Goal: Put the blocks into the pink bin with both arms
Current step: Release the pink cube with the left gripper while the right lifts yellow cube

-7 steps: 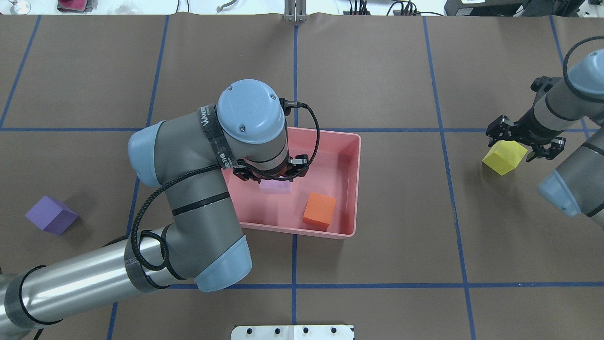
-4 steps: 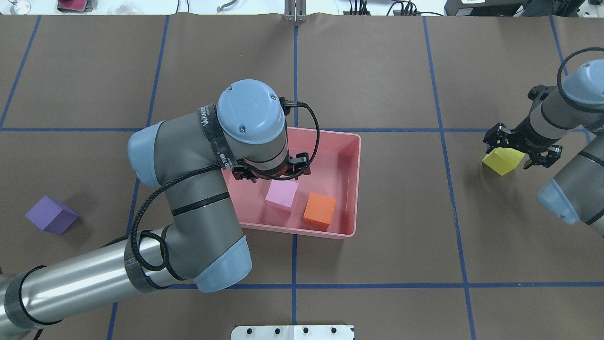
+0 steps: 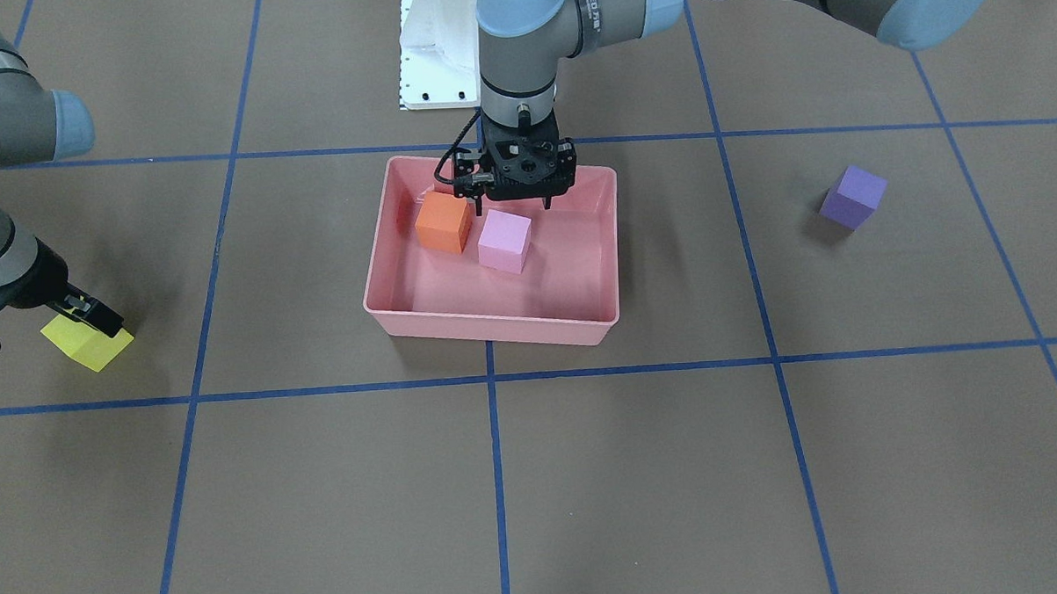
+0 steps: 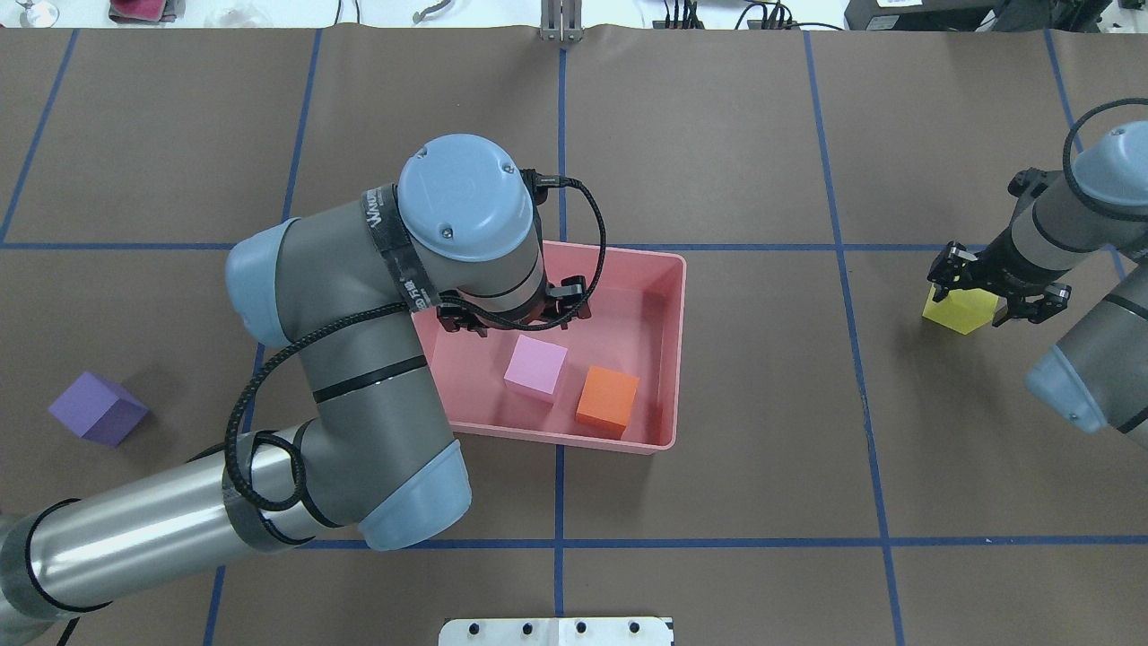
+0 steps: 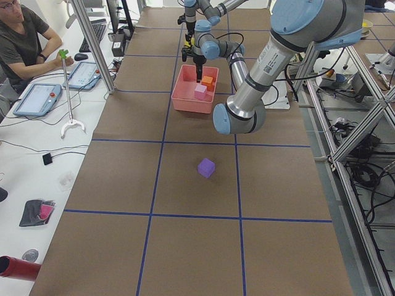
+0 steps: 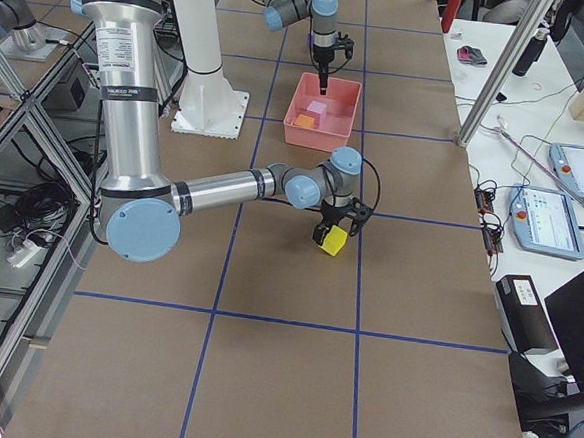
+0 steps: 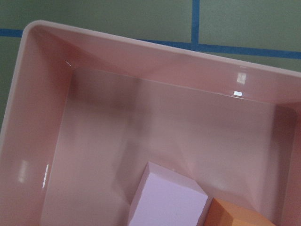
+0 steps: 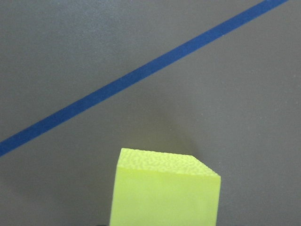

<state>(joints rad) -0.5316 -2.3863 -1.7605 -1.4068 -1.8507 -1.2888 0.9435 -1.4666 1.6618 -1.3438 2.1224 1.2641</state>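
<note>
The pink bin (image 4: pixel 679 341) sits mid-table and holds the light pink cube (image 4: pixel 535 368) and the orange cube (image 4: pixel 607 401) side by side. My left gripper (image 4: pixel 516 319) hangs open and empty above the bin's far part, just above the pink cube (image 3: pixel 504 240); its wrist view shows both cubes (image 7: pixel 167 200) below. The yellow cube (image 4: pixel 960 309) rests on the table at the right. My right gripper (image 4: pixel 994 298) is open, low over it, its fingers either side of it. The purple cube (image 4: pixel 97 408) lies alone at the far left.
Blue tape lines cross the brown table cover. The white pedestal base (image 4: pixel 556 631) stands at the near edge behind the bin. My left arm's elbow overhangs the bin's left side. In the exterior left view an operator (image 5: pixel 24 37) sits beside tablets beyond the table's far edge.
The light pink cube left my left gripper and came to rest in the bin beside the orange cube. The left gripper lifted slightly. My right gripper came down over the yellow cube.
</note>
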